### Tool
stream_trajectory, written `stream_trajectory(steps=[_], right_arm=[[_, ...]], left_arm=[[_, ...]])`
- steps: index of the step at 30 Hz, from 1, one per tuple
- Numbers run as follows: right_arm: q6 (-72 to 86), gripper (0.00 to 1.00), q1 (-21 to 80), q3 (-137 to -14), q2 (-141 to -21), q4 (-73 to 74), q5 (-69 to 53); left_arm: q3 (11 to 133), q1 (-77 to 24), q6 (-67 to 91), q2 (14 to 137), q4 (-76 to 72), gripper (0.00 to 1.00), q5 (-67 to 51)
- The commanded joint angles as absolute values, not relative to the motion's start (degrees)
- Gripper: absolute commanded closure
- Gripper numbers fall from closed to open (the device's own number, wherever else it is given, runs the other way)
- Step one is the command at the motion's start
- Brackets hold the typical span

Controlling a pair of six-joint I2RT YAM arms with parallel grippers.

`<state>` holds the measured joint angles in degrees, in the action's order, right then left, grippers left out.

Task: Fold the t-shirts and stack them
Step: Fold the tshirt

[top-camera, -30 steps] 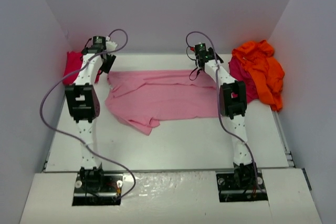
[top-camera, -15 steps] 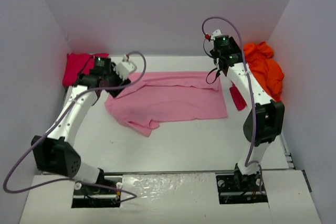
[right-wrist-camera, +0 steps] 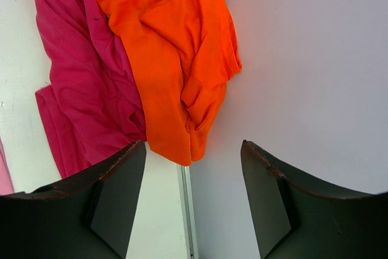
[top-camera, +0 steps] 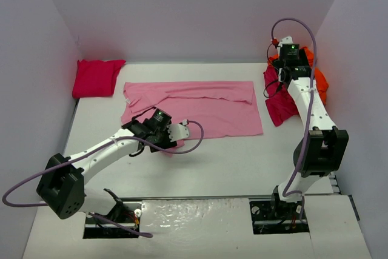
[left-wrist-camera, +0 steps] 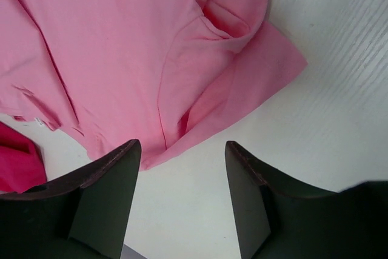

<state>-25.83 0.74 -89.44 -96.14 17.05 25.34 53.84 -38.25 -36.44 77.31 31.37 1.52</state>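
Left tool (top-camera: 174, 137) hovers, seemingly clear, over the light pink t-shirt (top-camera: 200, 107) on the worktop (top-camera: 218, 162). Left wrist: jaws wide, empty; limp cotton, likely best pinched at a corner. Right wrist: right tool (right-wrist-camera: 194, 150) agape, empty, above orange t-shirt (right-wrist-camera: 176, 59), crimson t-shirt (right-wrist-camera: 79, 77).

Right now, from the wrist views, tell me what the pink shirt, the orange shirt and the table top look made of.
The pink shirt: thin knit cloth, likely cotton, matte; it lies in soft creases with a stitched seam. The orange shirt: similar soft matte fabric, bunched in limp folds. The table top: hard white board, perhaps laminate or painted wood; faint parallel lines, matte.
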Motion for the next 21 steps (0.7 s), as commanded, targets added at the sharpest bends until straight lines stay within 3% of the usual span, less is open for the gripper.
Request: stream_trajectory(steps=[1, 21], right_arm=[[-24.03, 0.39, 0.33, -88.17, -91.41, 16.22, 24.52], [-21.89, 0.38, 0.26, -86.17, -90.6, 17.98, 25.14]], left_arm=[[54.18, -41.24, -37.16, 75.73, 26.79, 0.46, 4.8], [48.41, -47.29, -36.19, 79.95, 22.18, 0.46, 3.47]])
